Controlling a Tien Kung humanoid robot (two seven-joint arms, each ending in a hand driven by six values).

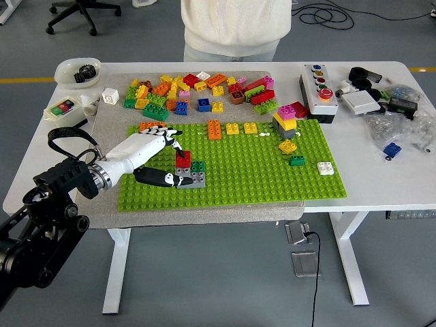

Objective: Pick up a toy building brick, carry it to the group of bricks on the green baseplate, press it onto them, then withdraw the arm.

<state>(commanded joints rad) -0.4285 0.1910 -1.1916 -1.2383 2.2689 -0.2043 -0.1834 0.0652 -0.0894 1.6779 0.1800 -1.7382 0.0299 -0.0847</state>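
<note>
The white surface point(41, 174) stood on pale metal legs over a grey floor, where a black cable point(315, 272) trailed down and an office chair base point(82, 15) showed at the far left. A person in a cream knitted top point(231, 27) stood at the far edge; no hands of theirs were visible. A grey felt-like mat point(109, 122) covered the middle of the surface, and on it lay the studded green baseplate point(259, 177), flat and rectangular.

Beyond the baseplate sat a loose heap of glossy plastic bricks point(197, 92) in red, yellow, orange, green and blue. On the baseplate itself stood an orange brick point(214, 129), two yellow ones point(242, 127), a pink, yellow and grey stack point(285, 120) and a white brick point(325, 167). To the right lay a boxy button panel point(317, 90) and clear plastic bags point(398, 122); to the left, a white bowl point(77, 71).

The left hand point(151, 153), white-shelled with black joints, lay low over the baseplate's left part. Its fingers point(163, 138) were stretched out and loosely spread toward the red brick point(182, 159), its dark thumb point(160, 179) reaching along the grey brick point(191, 178) below; whether any fingertip touched the red brick could not be told, and it gripped nothing. The red brick sat on top of the grey one, beside a dark green brick point(197, 166), forming the small group on the baseplate.
</note>
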